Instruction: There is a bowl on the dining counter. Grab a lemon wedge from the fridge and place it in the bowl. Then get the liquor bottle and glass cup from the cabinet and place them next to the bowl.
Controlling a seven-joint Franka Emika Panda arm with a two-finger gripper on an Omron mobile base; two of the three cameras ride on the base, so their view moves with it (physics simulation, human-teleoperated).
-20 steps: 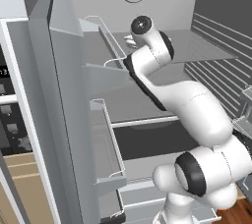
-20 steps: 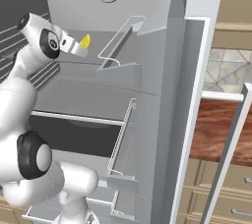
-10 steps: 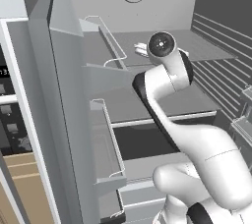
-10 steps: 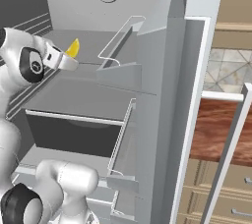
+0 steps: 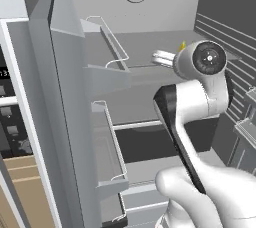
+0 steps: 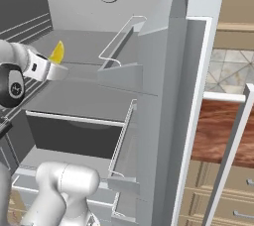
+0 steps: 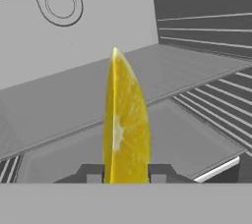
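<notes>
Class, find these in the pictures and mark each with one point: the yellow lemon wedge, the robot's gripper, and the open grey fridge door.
yellow lemon wedge (image 7: 125,125), hand view, on its cut face.
two-finger gripper (image 7: 125,173), hand view, midway between the fingertips.
open grey fridge door (image 6: 163,121), right base view, on its inner panel.

free: above fridge shelf (image 7: 162,134) | obstacles: door bins (image 6: 121,54) right, back wall (image 7: 88,26)

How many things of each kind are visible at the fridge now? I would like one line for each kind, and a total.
Lemon wedge, yellow, held between the fingers of the tool: 1
Fridge doors standing open, one at the left and one at the right: 2
Dark fridge drawer: 1
Total: 4
</notes>
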